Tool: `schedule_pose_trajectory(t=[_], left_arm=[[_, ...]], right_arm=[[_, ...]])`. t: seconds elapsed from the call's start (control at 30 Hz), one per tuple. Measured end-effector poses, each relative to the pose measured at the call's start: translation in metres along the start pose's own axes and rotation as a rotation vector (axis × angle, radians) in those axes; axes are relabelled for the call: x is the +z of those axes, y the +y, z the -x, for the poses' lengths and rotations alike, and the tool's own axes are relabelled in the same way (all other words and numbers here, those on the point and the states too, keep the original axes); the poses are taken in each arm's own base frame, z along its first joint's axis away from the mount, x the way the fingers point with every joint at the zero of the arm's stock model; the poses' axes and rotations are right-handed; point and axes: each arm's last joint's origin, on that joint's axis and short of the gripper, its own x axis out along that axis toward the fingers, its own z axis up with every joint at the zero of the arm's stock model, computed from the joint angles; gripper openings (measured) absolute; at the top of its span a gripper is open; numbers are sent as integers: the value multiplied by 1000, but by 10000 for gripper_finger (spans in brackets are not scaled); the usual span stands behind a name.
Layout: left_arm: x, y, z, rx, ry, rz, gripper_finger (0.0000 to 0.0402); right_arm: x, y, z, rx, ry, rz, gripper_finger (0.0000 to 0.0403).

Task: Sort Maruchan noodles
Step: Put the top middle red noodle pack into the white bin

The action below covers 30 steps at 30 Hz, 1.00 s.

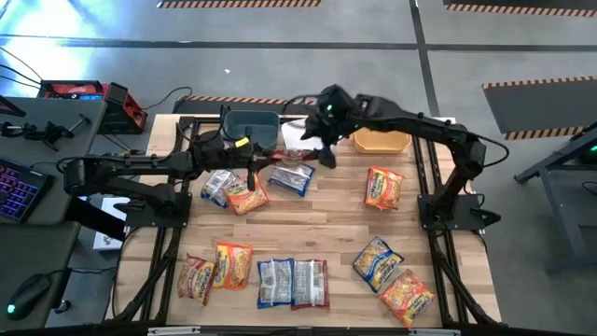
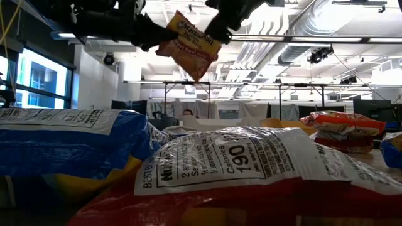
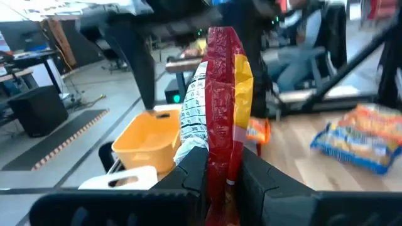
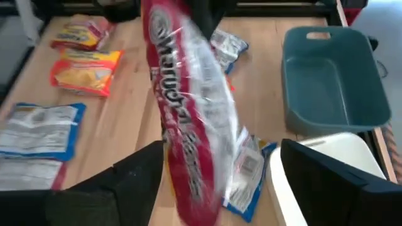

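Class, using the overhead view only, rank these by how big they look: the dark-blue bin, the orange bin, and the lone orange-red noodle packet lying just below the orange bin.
1. dark-blue bin, though the arms hide part of it.
2. orange bin, a little smaller, so this order is unsure.
3. orange-red noodle packet, clearly smallest.

My left arm reached across toward the middle, raised off the table, its gripper pinched tight with both fingers pressed inward. My right arm bent in from the far side, its gripper spread wide apart.
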Motion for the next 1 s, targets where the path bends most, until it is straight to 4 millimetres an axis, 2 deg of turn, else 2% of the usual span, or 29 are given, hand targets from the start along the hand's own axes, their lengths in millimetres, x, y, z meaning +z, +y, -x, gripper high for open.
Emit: schedule_pose_trajectory(t=[0.17, 0.4, 0.53, 0.7, 0.83, 0.9, 1.0], left_arm=[[3, 4, 1, -2, -41, 39, 39], [4, 8, 2, -4, -57, 55, 39], [4, 8, 2, -1, -59, 55, 39], [4, 9, 2, 4, -59, 62, 40], [4, 11, 2, 18, -52, 63, 55], [3, 13, 3, 26, -46, 65, 69], [0, 17, 4, 59, -15, 73, 96]], right_arm=[[9, 6, -13, -139, -19, 20, 300], [8, 1, -18, -44, -54, -21, 284], [7, -1, -21, -35, -50, -34, 233], [5, -4, -21, 1, -56, -49, 129], [6, -9, -19, -9, -75, -55, 56], [6, -12, -17, -18, -84, -67, 37], [4, -20, -14, -36, -94, -105, 32]])
